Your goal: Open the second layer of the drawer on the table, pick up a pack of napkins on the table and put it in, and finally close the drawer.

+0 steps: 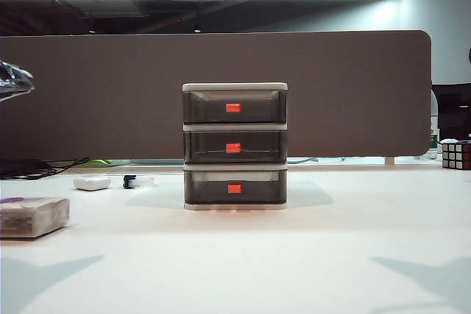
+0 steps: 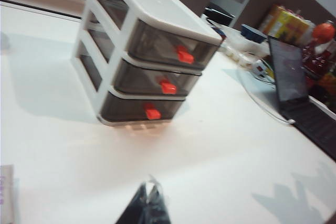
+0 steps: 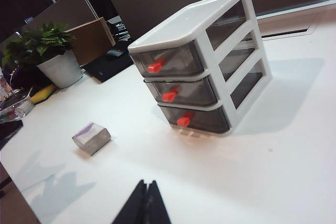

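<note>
Both pincers, left pincer (image 2: 149,203) and right pincer (image 3: 147,203), hang closed over the bench (image 1: 331,255); I'd hook the second layer (image 1: 234,148) by its small handle, then squeeze the soft pack of napkins (image 1: 33,216) across its sides.

The left gripper (image 2: 148,203) hangs over the table (image 2: 220,150) with its dark fingertips pressed together, nothing between them; ahead of it and well apart stands the drawer (image 2: 147,51), a white frame with 3 smoky grey tiers, all pushed in; the second layer (image 2: 152,80) shows its red-orange handle (image 2: 168,87) facing the gripper; off to one side of the gripper, at the picture's edge, lies a sliver of the pack of napkins (image 2: 5,192); a laptop (image 2: 294,85) sits far off beyond the cabinet.
</note>
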### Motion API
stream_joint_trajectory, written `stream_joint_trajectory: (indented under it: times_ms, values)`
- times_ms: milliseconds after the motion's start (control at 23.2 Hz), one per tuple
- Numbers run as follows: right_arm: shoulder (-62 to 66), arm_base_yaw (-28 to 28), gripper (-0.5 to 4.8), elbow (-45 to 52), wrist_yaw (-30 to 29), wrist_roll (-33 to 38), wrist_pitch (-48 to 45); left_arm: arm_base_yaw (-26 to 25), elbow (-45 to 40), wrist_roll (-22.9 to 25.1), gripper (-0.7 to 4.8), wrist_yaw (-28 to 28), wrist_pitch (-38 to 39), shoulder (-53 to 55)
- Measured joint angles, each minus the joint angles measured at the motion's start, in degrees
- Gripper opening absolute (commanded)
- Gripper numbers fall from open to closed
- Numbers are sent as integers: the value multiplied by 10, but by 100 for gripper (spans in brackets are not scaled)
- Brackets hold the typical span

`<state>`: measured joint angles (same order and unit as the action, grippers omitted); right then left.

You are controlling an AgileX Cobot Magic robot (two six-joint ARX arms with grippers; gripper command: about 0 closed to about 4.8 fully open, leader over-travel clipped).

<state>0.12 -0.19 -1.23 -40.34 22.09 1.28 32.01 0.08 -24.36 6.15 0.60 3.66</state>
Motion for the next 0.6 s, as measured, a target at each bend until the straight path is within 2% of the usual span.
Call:
stream_joint_trajectory:
  times_ms: [129,302,388,474,560,603]
  values:
    - [0,0,-5,-18,5,0,-4,44,0,6,221,-44,-40,52]
    - [3,0,-5,-36,19,0,-3,83,0,43,230,-68,-154,162]
    - [13,0,-5,-44,25,-1,-4,92,1,45,229,-82,-223,233]
    - [47,0,-5,-56,28,-11,-5,94,21,49,230,-88,-321,395]
    - [75,0,-5,-68,29,-16,-9,94,37,49,230,-88,-347,463]
    - [109,2,-5,-84,30,-29,-14,94,64,49,230,-85,-393,548]
